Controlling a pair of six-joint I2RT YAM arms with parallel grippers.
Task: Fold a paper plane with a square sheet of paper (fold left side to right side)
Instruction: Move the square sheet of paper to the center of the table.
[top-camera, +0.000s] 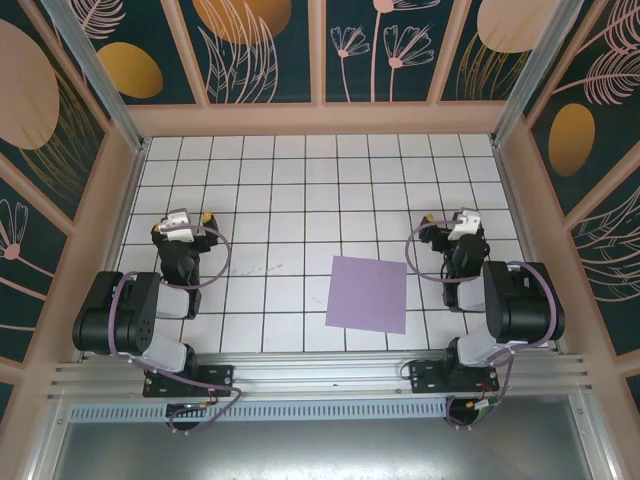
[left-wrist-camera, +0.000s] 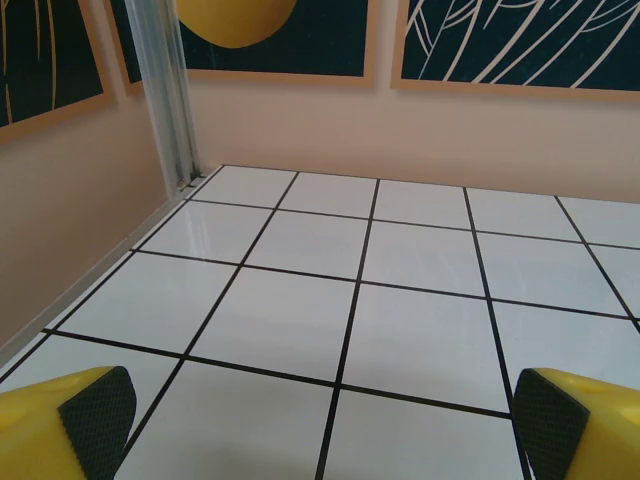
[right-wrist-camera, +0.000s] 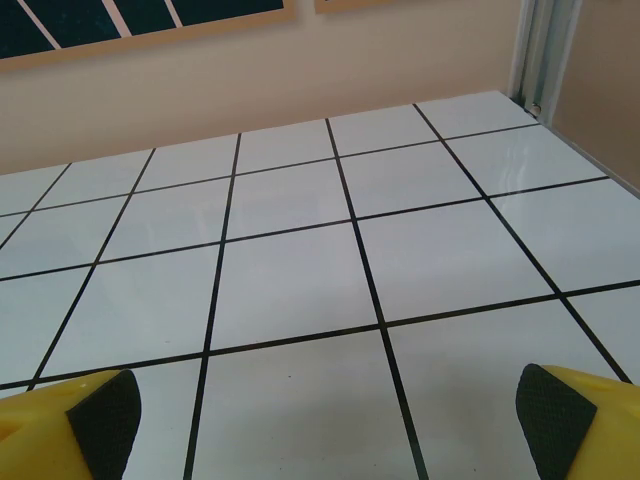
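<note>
Lavender-purple square sheet of paper (top-camera: 367, 294) lies flat on the white tiled table (top-camera: 300, 180), lower centre-right of the top view. No crease or lifted edge visible, and it sits slightly skewed to the grid lines. It is just left of the right arm's lower links and well apart from the left arm at lower left of frame.

Left gripper (top-camera: 190, 217) is at mid-left of the top view, over bare tiles, far from the sheet. In the left wrist view its jaws are spread wide, yellow fingers with black pads (left-wrist-camera: 97, 420) at both bottom corners, only tile between them, nothing held.

Right gripper (top-camera: 455, 222) is at mid-right of the top view, near the sheet's upper right corner but not touching it. The right wrist view is the same: jaws wide apart, pads (right-wrist-camera: 552, 418) at the bottom corners, holding nothing.

Progress: looks like nothing is done yet. No fold made, sheet not yet a plane. All left: the left-side-to-right-side fold, then the remaining plane folds. Judged as start state, both arms clear of the sheet
</note>
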